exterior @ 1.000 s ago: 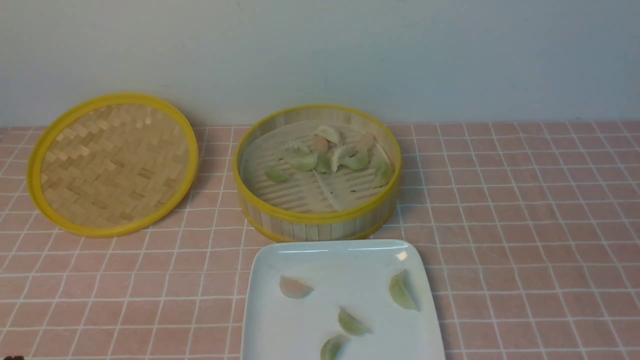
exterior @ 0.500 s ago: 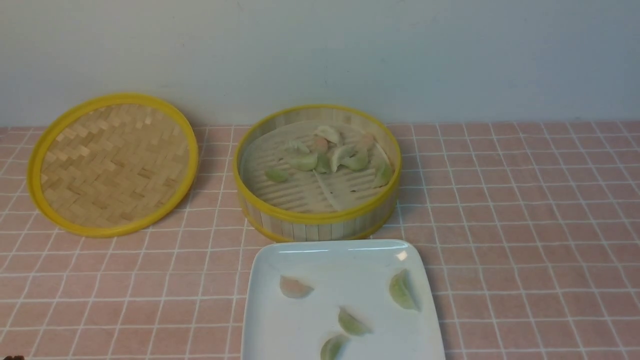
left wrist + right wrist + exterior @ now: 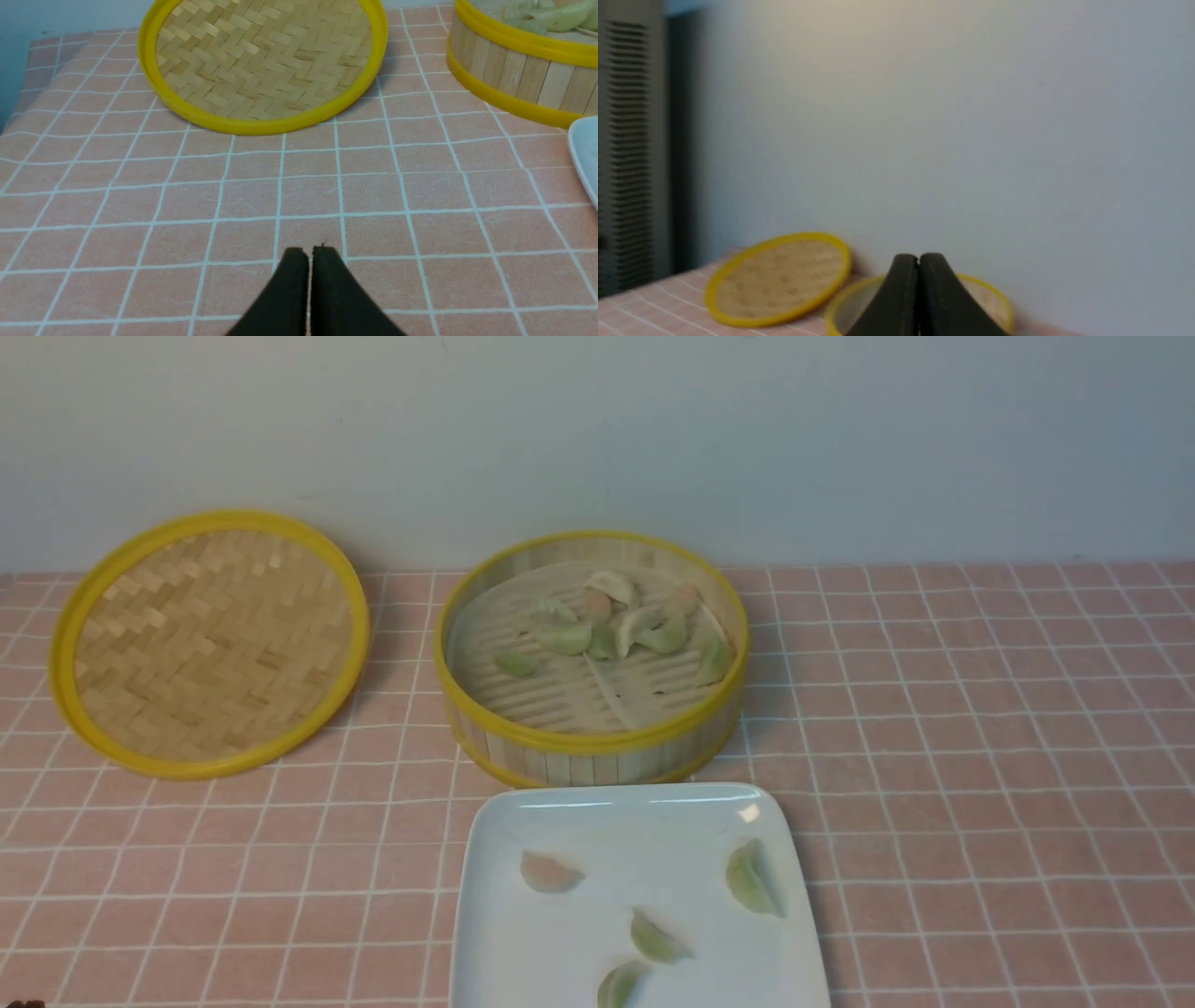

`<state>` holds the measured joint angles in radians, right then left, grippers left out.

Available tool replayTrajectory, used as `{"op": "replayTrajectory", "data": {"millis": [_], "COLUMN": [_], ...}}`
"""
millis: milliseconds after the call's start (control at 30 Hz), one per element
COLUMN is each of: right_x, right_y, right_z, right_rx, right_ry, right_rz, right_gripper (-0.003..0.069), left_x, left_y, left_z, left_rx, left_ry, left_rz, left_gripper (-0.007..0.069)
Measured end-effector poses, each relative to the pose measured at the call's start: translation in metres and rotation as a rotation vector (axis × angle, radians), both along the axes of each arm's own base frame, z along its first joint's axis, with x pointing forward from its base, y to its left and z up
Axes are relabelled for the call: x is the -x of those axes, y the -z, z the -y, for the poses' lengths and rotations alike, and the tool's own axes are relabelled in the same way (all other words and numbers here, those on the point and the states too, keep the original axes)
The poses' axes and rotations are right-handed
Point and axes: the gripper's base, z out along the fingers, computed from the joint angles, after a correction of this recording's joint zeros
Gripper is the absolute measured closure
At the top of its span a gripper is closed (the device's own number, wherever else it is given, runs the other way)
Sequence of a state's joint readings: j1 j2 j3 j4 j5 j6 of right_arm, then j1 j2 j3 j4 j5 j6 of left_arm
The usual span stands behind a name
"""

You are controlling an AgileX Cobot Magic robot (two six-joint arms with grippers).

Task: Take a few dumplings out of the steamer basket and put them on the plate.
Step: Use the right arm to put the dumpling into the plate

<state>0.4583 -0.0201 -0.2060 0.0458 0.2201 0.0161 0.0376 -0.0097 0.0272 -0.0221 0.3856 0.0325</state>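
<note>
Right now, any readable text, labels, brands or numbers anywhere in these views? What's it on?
None readable in any view.
Lid: plain weave, no label.
Basket: bare slats, yellow rims, no mark.
Plate: plain white.
Cloth: grid lines only.
Wall: blank.

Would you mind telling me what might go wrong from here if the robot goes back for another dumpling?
1. The dumplings left in the steamer basket lie bunched together toward its far side, so a grab may catch two or push one aside.
2. One green dumpling sits near the plate's near edge; a new drop could nudge it off.
3. Both the left gripper and right gripper are shut, so they must open before reaching in.
</note>
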Motion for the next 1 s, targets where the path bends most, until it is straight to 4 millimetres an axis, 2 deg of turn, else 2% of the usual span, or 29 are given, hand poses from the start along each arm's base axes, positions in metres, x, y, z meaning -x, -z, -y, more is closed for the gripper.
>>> {"op": "replayTrajectory", "data": {"millis": [33,100,200,233,367,900,1000], "right_x": [-0.001,-0.008,-0.017,-0.02,-0.021,-0.02,-0.02], "right_y": [0.002,0.022,0.054,0.07,0.09,0.091,0.091], "right_z": [0.0,0.003,0.008,0.01,0.014,0.015,0.018], "right_rx": [0.003,0.033,0.065,0.077,0.098,0.106,0.191], "right_ry": [0.013,0.138,0.28,0.325,0.405,0.421,0.457], "right_rz": [-0.007,-0.072,-0.179,-0.234,-0.357,-0.385,-0.368], "right_gripper": [0.0673,0.0673,0.0673,0.0673,0.0673,0.0673,0.0673], "left_x": [0.0,0.0,0.0,0.0,0.0,0.0,0.0], "left_y": [0.0,0.0,0.0,0.0,0.0,0.0,0.0], "left_z": [0.0,0.0,0.0,0.0,0.0,0.0,0.0], "left_rx": [0.0,0.0,0.0,0.0,0.0,0.0,0.0], "left_ry": [0.0,0.0,0.0,0.0,0.0,0.0,0.0], "left_rz": [0.0,0.0,0.0,0.0,0.0,0.0,0.0], "left_gripper": [0.0631,0.0631,0.0631,0.0631,0.0631,0.0631,0.0631]}}
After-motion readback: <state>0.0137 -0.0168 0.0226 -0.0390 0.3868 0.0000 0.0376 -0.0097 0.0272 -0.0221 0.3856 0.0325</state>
